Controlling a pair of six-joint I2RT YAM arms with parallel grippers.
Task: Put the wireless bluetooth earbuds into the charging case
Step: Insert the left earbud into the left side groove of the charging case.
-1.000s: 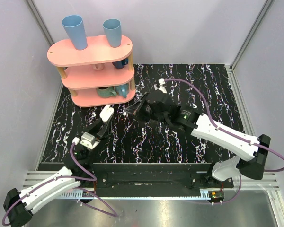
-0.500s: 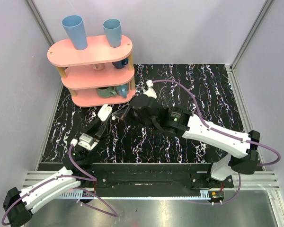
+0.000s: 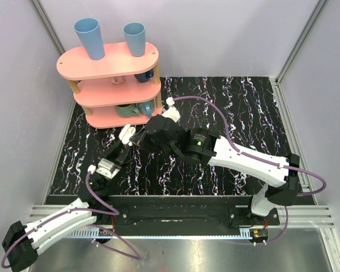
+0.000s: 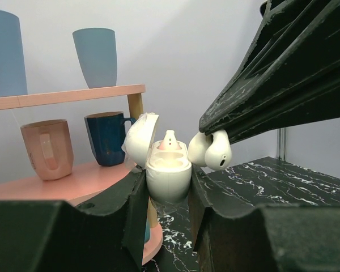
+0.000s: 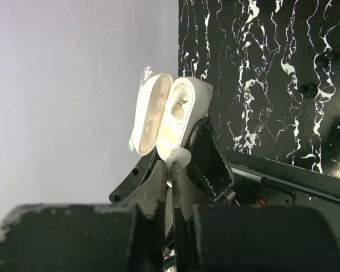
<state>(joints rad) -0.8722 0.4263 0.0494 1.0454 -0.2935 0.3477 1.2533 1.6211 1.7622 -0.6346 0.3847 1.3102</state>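
My left gripper [image 3: 124, 141] is shut on the white charging case [image 3: 127, 134] and holds it upright above the black marbled table, lid hinged open. In the left wrist view the case [image 4: 169, 173] sits between my fingers [image 4: 130, 209], and a small white tip [image 4: 169, 138] stands in its far socket. My right gripper [image 3: 137, 136] is shut on one white earbud [image 4: 211, 151], which hangs at the case's right rim, touching or nearly so. In the right wrist view the earbud [image 5: 179, 156] is pinched at my fingertips [image 5: 161, 178], just below the open case [image 5: 184, 110].
A pink three-tier shelf [image 3: 109, 63] stands at the back left, close behind both grippers, with two blue cups [image 3: 89, 37] on top and mugs [image 4: 47, 148] on its lower tiers. Grey walls enclose the table on three sides.
My right arm has swung left across the table with the earbud, from mid-table to the held case. The left gripper has barely moved.
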